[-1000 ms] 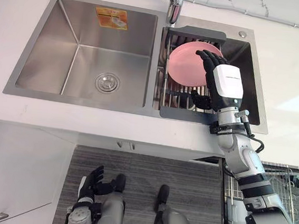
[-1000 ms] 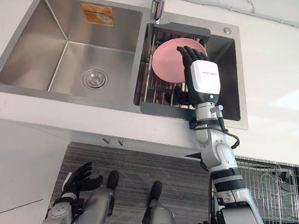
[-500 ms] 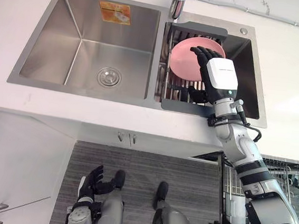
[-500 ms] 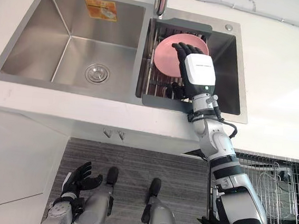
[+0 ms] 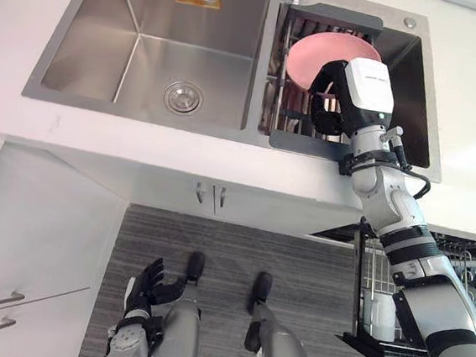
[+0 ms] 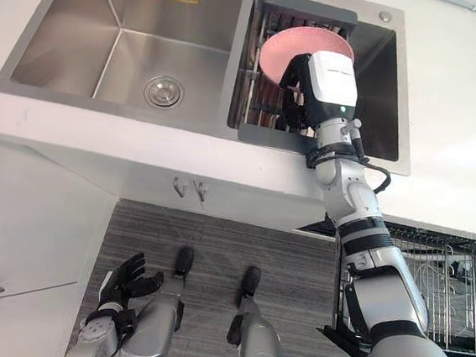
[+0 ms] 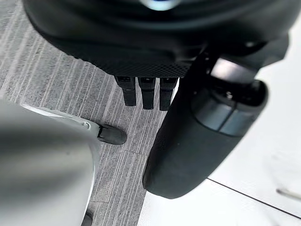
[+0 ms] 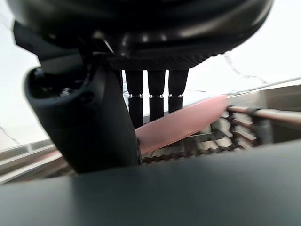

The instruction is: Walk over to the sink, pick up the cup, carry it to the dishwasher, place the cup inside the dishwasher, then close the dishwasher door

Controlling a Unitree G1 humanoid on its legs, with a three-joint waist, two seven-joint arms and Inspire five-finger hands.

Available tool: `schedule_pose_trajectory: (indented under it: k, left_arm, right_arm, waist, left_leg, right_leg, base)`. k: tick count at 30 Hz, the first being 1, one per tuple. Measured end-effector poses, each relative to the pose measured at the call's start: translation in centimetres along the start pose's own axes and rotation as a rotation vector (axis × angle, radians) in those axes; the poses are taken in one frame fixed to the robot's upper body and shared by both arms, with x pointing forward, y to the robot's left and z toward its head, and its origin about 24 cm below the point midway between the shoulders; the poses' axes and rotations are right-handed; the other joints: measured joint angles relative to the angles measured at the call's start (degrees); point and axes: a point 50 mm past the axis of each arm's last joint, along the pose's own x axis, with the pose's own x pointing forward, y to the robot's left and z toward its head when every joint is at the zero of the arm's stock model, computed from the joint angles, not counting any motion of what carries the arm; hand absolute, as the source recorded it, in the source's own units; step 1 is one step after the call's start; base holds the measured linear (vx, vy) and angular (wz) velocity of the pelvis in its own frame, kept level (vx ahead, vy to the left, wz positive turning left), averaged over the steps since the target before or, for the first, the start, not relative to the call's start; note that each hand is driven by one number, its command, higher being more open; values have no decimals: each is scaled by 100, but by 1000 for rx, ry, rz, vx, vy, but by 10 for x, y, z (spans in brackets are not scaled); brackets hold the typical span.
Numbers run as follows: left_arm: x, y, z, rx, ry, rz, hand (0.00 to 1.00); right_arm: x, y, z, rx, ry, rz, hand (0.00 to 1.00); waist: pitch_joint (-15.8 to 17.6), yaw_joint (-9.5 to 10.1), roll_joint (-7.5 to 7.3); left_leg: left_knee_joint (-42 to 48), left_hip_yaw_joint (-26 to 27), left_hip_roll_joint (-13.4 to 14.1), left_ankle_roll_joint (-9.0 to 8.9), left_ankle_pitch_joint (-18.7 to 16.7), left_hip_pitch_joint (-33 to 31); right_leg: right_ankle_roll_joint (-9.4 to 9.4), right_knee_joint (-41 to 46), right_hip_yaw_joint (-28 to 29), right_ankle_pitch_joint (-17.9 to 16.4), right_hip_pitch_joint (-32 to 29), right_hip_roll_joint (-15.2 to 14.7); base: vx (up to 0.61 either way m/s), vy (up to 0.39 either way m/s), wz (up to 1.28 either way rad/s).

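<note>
A pink plate [image 5: 326, 54] lies tilted in a dark dish rack [image 5: 309, 143] in the sink's right basin. My right hand [image 5: 367, 83] reaches down into that rack right in front of the plate, its white back facing up. A dark shape [image 5: 325, 111] sits under the hand against the plate; I cannot tell whether it is a cup or part of the hand. In the right wrist view the plate [image 8: 183, 123] shows as a pink edge just past the hand. My left hand [image 5: 145, 283] hangs open low over the floor.
The steel left basin [image 5: 148, 60] has a round drain [image 5: 182, 97]. A white counter [image 5: 471, 125] surrounds the sink. The dishwasher's wire rack [image 5: 456, 275] stands pulled out at lower right. White cabinet drawers [image 5: 8, 291] are at lower left.
The camera has tipped, so the sink sits higher in the picture. My right hand has dipped deeper into the rack, down in front of the plate. The left hand has shifted a little.
</note>
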Motion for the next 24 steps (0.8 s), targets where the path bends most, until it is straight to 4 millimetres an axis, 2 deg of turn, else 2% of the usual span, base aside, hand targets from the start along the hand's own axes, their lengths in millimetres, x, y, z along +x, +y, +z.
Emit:
schedule_pose_trajectory:
  k: [1,2,3,4,5,9,16,20,24]
  left_arm:
    - [0,-4,0,-8,-2,-6,90]
    - [0,-4,2,-9,-12,-7,90]
    - [0,-2,2,-3,-13,-5,90]
    - [2,1,3,4,-12,-3,90]
    - [2,-1,4,-5,-15,-2,90]
    - [2,-2,5,-2,-17,-8,90]
    - [2,-5,5,-10,-18,-14,90]
    - [2,-8,6,-17,-24,-20,90]
    - [1,-8,5,-13,-13,-20,90]
  right_arm:
    - [1,-4,1,6,-5,-15,30]
    - [2,-6,2,15,-5,-27,30]
    - [0,-7,0,20,-2,-20,30]
    - [0,-8,0,28,-7,-18,30]
    - [1,-11,2,38,-13,-32,30]
    - [-2,-13,4,47,-26,-43,30]
    - [-18,-19,6,78,-49,-82,30]
    - [-30,-29,6,117,-53,-146,30]
    - [-44,-51,6,153,-54,-290,30]
  waist:
    - [23,45,56]
    - [47,45,90]
    - [36,-28,25]
    - [71,-18,-12]
    - [83,38,7]
    - [92,30,23]
    - [91,24,21]
    - [88,44,16]
    - [78,-32,-1]
  left_leg:
    - [-33,-23,100,-26,9,-37]
    - [-31,-36,173,-50,21,-81]
    - [-28,-62,129,-91,49,-108]
    - [-21,-54,118,-116,209,-73]
    - [-28,-36,140,-123,246,-85]
    - [-28,-30,154,-117,272,-73]
    - [0,38,136,-73,362,1]
    - [0,126,137,-75,282,173]
    - [-1,266,133,-66,205,382]
  right_leg:
    - [71,48,-3,-45,-4,68]
    - [-113,380,-12,70,-107,127]
    - [-125,520,24,56,-30,67]
    - [-184,386,51,49,96,66]
    - [-181,348,78,105,83,89]
    - [-175,310,74,128,109,105]
    - [-152,299,110,171,171,90]
    - [-149,266,141,132,334,87]
    - [-123,266,272,80,468,73]
  base:
    - [-90,-73,-6]
    - [-88,-86,18]
    - [-37,-88,29]
    - [-36,-99,7]
    - [-25,-89,-14]
    - [-16,-32,-6]
    - [50,-12,-3]
    - [58,-11,-5]
    - [52,-6,-16]
